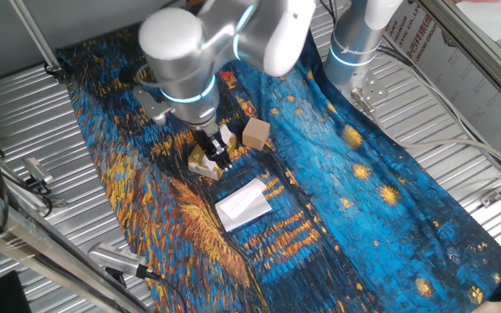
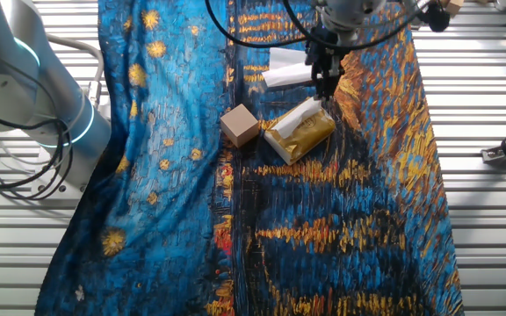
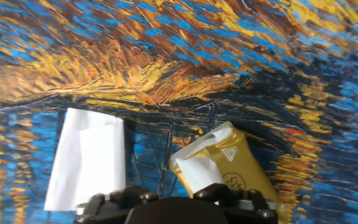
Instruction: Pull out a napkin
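Note:
The yellow-gold tissue packet (image 2: 304, 137) lies on the painted cloth, with the white napkin (image 2: 290, 118) sticking out of its opening. My gripper (image 2: 326, 91) hangs just above that napkin end, fingers pointing down; the jaws look slightly apart with nothing held. In the one fixed view the gripper (image 1: 218, 152) stands over the packet (image 1: 203, 163). The hand view shows the packet (image 3: 238, 171) and the napkin (image 3: 194, 175) at lower right; my fingers show dark along its bottom edge.
A flat-folded white sheet (image 2: 285, 72) lies beside the packet and also shows in the hand view (image 3: 86, 158). A small brown cardboard cube (image 2: 240, 125) stands on the packet's other side. Ribbed metal table (image 1: 459, 113) surrounds the cloth.

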Tool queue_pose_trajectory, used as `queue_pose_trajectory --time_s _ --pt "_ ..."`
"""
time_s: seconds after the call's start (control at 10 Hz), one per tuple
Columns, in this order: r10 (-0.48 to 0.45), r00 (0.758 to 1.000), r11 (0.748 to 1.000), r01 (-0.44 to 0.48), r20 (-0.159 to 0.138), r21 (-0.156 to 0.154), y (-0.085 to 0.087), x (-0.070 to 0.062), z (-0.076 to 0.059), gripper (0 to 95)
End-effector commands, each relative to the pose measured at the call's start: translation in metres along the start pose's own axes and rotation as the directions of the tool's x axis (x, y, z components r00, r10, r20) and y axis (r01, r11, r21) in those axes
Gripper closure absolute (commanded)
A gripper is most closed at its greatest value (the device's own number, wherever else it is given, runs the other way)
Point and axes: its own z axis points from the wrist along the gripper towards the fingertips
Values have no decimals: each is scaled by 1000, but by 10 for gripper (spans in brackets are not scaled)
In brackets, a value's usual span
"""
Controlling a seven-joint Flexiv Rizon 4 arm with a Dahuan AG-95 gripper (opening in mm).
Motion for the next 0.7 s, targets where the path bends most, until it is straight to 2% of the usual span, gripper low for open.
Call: queue_pose_trajectory --time_s 0.1,0.3,0.4,0.5,0.7 --pt "-28 999 996 29 -20 84 -1 -1 8 0" --pt "-38 999 990 43 -38 131 0 -2 13 0" --pt "-46 997 982 57 -64 179 0 -3 18 0" --pt "-46 996 980 60 -76 192 0 -3 19 0" --pt "-63 990 963 93 -126 252 0 -2 22 0"
